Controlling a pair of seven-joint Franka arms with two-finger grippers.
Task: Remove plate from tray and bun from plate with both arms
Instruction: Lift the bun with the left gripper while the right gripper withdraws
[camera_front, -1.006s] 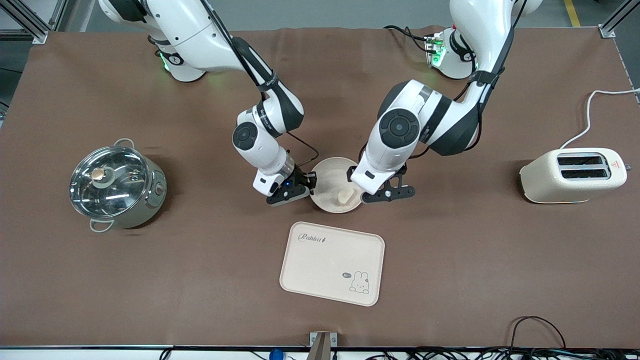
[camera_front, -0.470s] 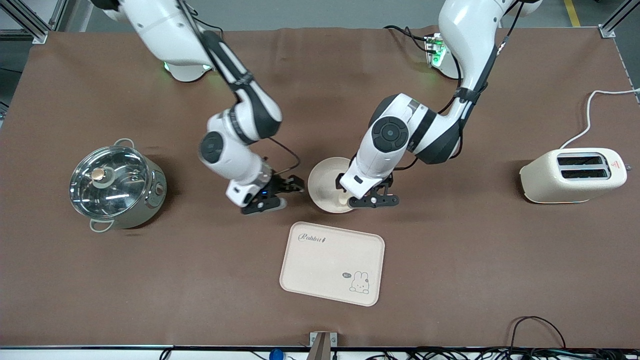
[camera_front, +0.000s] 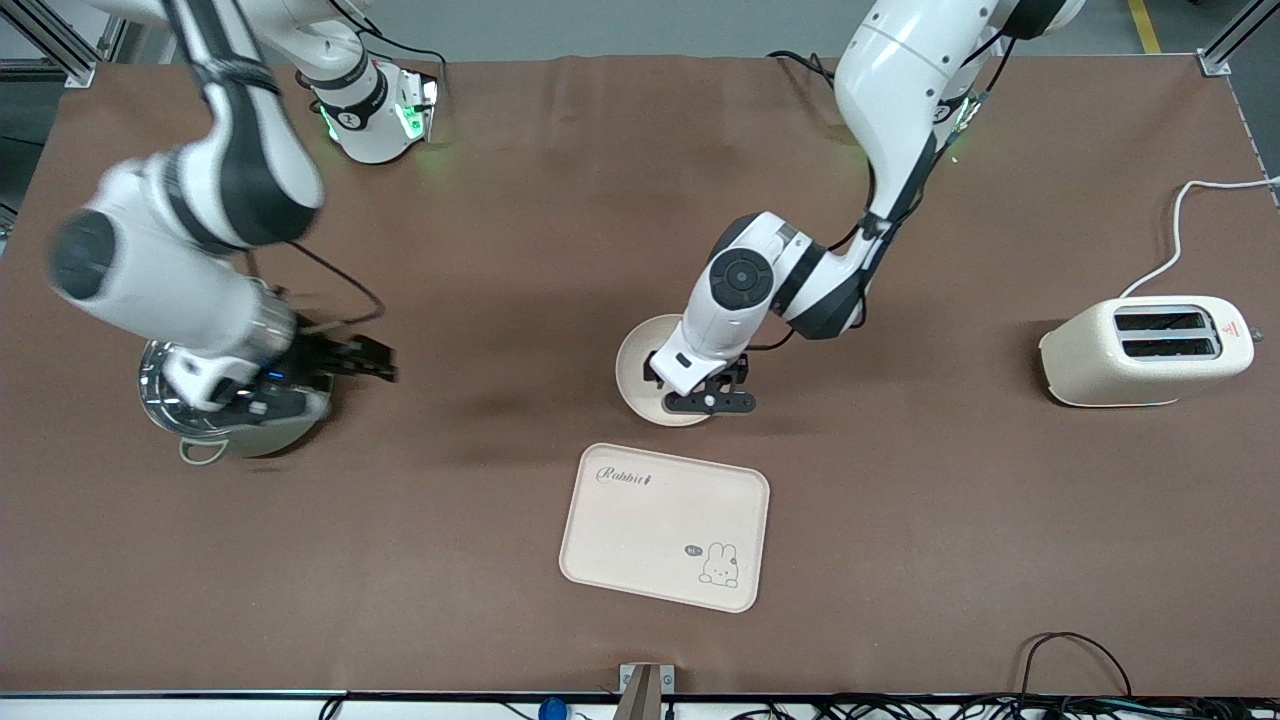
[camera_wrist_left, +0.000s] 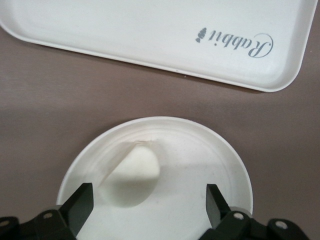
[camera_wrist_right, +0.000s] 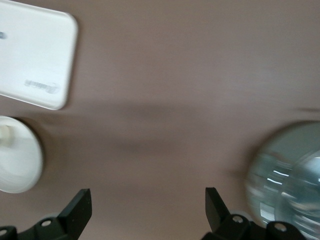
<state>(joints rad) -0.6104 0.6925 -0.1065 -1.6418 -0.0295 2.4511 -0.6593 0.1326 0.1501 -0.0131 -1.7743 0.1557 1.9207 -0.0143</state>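
Note:
The round cream plate (camera_front: 636, 372) lies on the brown table mid-table, just farther from the front camera than the rabbit tray. In the front view the bun is hidden under my left gripper (camera_front: 705, 398). In the left wrist view the pale oval bun (camera_wrist_left: 136, 171) lies in the plate (camera_wrist_left: 227, 159). My left gripper (camera_wrist_left: 147, 202) is open, low over the plate, with the bun between its fingers but nearer one of them. My right gripper (camera_front: 372, 360) is open and empty in the air beside the steel pot (camera_front: 225, 438). It shows over bare table in the right wrist view (camera_wrist_right: 148, 201).
The rectangular cream rabbit tray (camera_front: 665, 527) lies nearer the front camera than the plate. A cream toaster (camera_front: 1145, 350) with a white cable stands toward the left arm's end. The lidded pot stands toward the right arm's end, partly covered by my right hand.
My right arm has swung away from the plate to the pot's side. My left gripper has slid over the plate and now covers the bun in the front view.

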